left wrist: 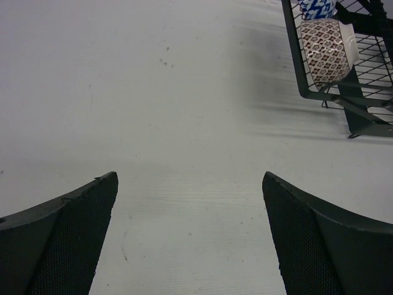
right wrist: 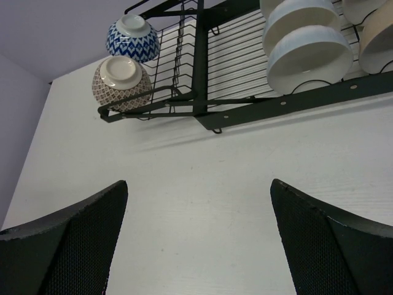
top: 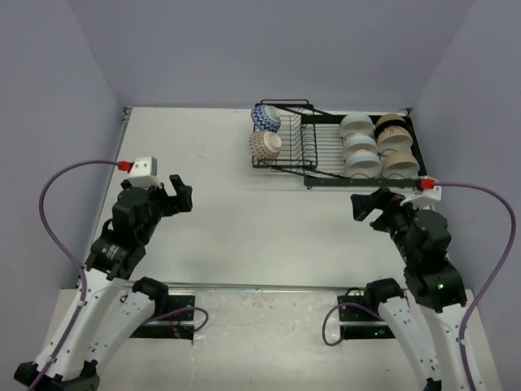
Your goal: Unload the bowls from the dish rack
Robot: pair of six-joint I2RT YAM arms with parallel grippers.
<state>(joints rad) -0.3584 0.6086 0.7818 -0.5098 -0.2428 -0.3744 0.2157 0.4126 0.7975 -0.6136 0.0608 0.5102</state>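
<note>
The black wire dish rack [top: 324, 148] stands at the far right of the table. The blue-white zigzag bowl [top: 265, 117] and the reddish-brown patterned bowl [top: 264, 144] sit on edge in its smaller left basket. Three white bowls [top: 361, 145] and three beige bowls [top: 396, 142] stand in two rows on its wider right section. My left gripper [top: 177, 195] is open and empty over bare table, well left of the rack. My right gripper [top: 370, 205] is open and empty just in front of the rack's right section. The right wrist view shows the rack [right wrist: 295, 99] and bowls ahead.
The white table [top: 244, 220] lies between the two arms. Purple walls close the back and both sides. The left wrist view shows the patterned bowl [left wrist: 325, 50] in the rack's corner [left wrist: 295, 48] at upper right.
</note>
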